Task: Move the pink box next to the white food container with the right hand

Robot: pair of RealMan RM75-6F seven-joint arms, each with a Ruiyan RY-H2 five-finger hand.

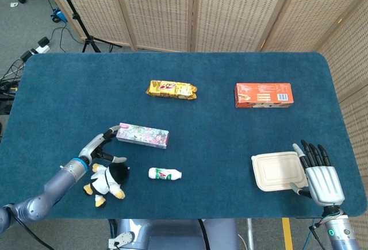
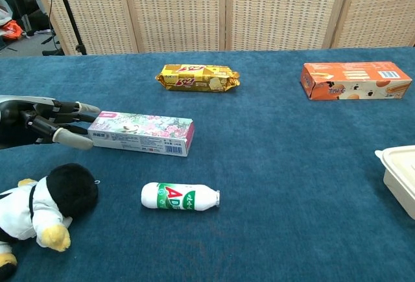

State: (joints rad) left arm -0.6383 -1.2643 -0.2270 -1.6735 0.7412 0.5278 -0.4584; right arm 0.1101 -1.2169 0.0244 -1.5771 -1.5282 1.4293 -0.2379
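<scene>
The pink flowered box (image 1: 142, 135) (image 2: 141, 134) lies flat on the blue table, left of centre. My left hand (image 1: 103, 145) (image 2: 55, 123) is at the box's left end, fingers spread and their tips touching that end, and I see no firm grip. The white food container (image 1: 279, 171) (image 2: 401, 177) sits closed near the front right edge. Just right of it rests my right hand (image 1: 319, 175), fingers apart and holding nothing; the chest view does not show this hand.
A plush penguin (image 1: 107, 181) (image 2: 39, 211) lies just in front of my left hand. A small white bottle (image 1: 165, 173) (image 2: 179, 197) lies in front of the pink box. A yellow biscuit pack (image 1: 171, 89) and an orange box (image 1: 263, 95) lie further back.
</scene>
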